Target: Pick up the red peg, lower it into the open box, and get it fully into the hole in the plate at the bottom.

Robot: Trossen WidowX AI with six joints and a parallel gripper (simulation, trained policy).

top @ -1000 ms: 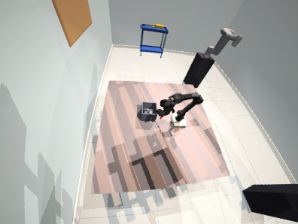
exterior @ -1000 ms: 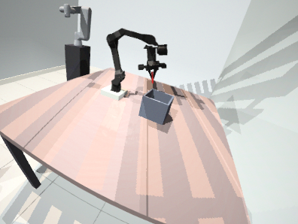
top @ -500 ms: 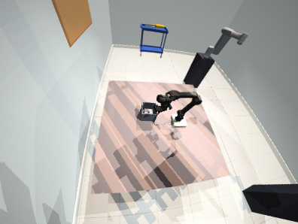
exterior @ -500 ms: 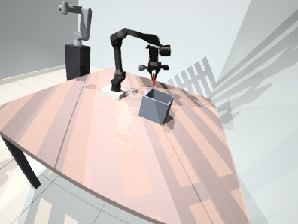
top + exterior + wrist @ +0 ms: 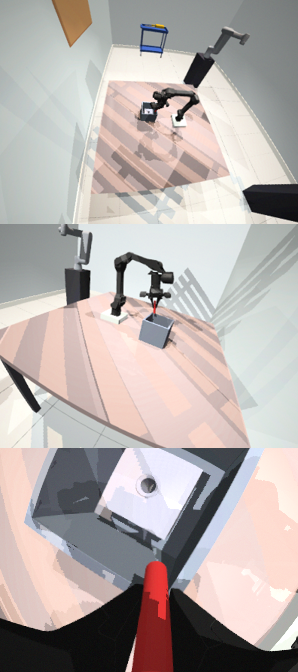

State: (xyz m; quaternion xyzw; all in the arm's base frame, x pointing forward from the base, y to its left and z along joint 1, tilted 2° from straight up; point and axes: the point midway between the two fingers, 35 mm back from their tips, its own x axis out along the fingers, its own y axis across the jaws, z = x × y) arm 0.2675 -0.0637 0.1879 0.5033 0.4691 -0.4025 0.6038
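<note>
The red peg (image 5: 154, 307) (image 5: 155, 613) is held between the fingers of my gripper (image 5: 154, 302) (image 5: 156, 594), which is shut on it. In the exterior view the peg points down, its lower end at about the rim of the open grey box (image 5: 155, 333) (image 5: 148, 117) (image 5: 90, 564). In the wrist view the peg's tip appears over the box's near wall and corner, off to the side of the hole. The white plate (image 5: 165, 508) (image 5: 147, 110) lies at the box bottom, with a round hole (image 5: 148, 485) that holds nothing. In the top view the peg is mostly hidden.
The arm's white base (image 5: 179, 125) (image 5: 114, 319) stands on the table (image 5: 124, 158) (image 5: 124, 374) beside the box. A second grey arm on a black pedestal (image 5: 198, 71) (image 5: 77, 286) and a blue cart (image 5: 151, 49) stand beyond the table.
</note>
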